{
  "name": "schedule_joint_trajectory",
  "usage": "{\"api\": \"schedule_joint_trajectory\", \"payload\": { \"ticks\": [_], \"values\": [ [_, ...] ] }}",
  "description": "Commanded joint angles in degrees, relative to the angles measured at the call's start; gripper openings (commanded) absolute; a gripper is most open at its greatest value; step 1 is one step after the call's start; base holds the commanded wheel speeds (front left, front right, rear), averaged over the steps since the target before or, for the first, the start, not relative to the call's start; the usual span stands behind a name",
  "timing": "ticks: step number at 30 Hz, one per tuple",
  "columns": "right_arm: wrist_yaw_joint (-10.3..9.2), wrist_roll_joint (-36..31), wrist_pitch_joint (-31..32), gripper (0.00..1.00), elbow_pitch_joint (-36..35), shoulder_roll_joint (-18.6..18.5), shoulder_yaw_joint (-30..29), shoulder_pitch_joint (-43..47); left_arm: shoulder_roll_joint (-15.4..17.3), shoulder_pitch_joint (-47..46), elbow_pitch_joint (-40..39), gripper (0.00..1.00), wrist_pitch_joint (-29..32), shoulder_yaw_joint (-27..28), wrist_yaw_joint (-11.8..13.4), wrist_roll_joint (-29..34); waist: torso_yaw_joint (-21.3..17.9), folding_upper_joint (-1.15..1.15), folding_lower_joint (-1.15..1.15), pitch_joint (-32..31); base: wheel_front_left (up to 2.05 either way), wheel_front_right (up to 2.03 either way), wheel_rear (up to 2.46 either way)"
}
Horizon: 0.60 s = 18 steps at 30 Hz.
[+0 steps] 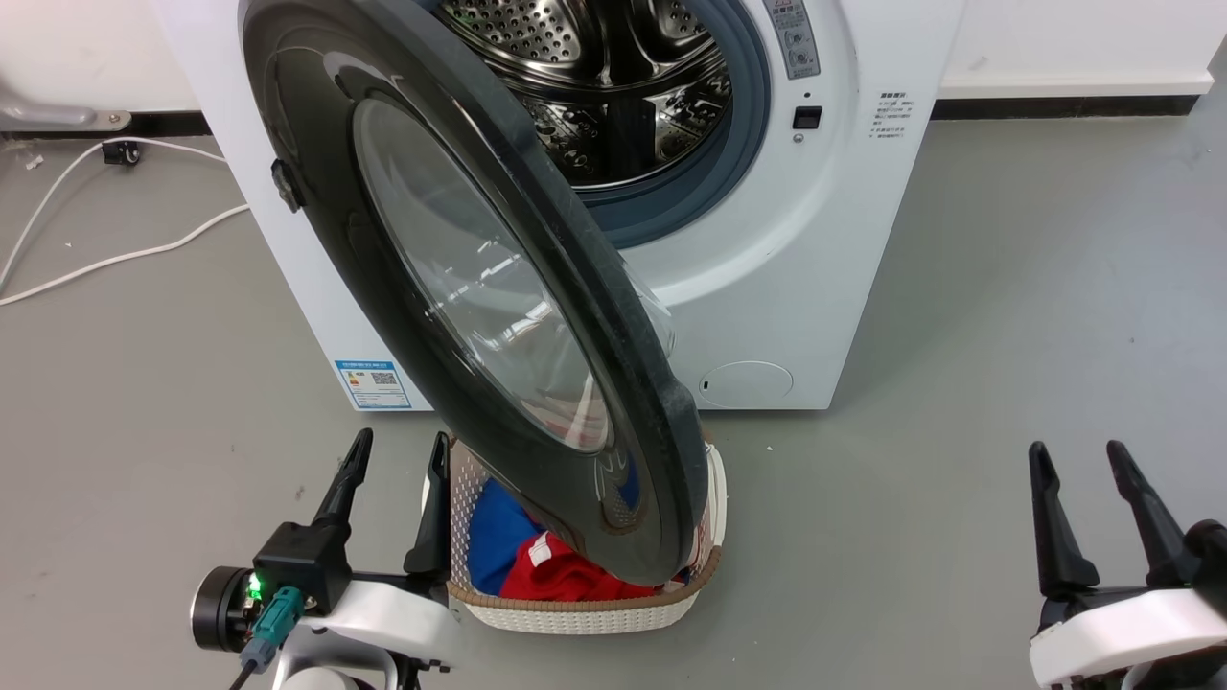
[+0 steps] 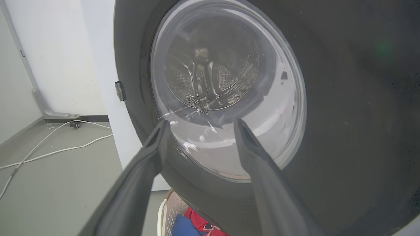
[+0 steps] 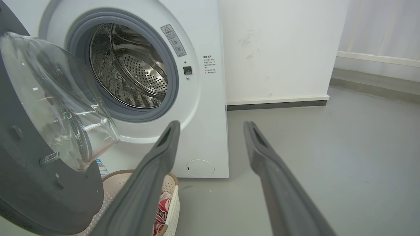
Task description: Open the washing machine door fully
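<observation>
Grey floor, washing machine door half-open over basket; L gripper & R gripper wide, empty.

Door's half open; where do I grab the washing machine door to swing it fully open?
Probably the thick black rim of the washing machine door at its free edge, the end nearest the robot. Come from the front with the open left gripper: the door's flat face is toward the robot.
</observation>
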Motion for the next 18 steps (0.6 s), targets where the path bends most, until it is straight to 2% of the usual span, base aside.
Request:
{"api": "schedule_joint_trajectory", "payload": {
  "ticks": [1,18],
  "values": [
    [-0.01,-0.3,-0.1,1.00,0.3,0.3,0.2,0.7,0.0,-0.2,0.3,1.00,-0.1,0.1,-0.2,0.1,0.0,0.00,0.00,-0.1,0.00,0.00,0.00],
    [-0.01,-4.0,-0.6,1.00,2.0,-0.6,2.3,-0.1,0.0,-0.6,2.1,1.00,-0.1,-0.1,-0.2,-0.1,0.1,0.00,0.00,-0.3,0.00,0.00,0.00]
  ]
}}
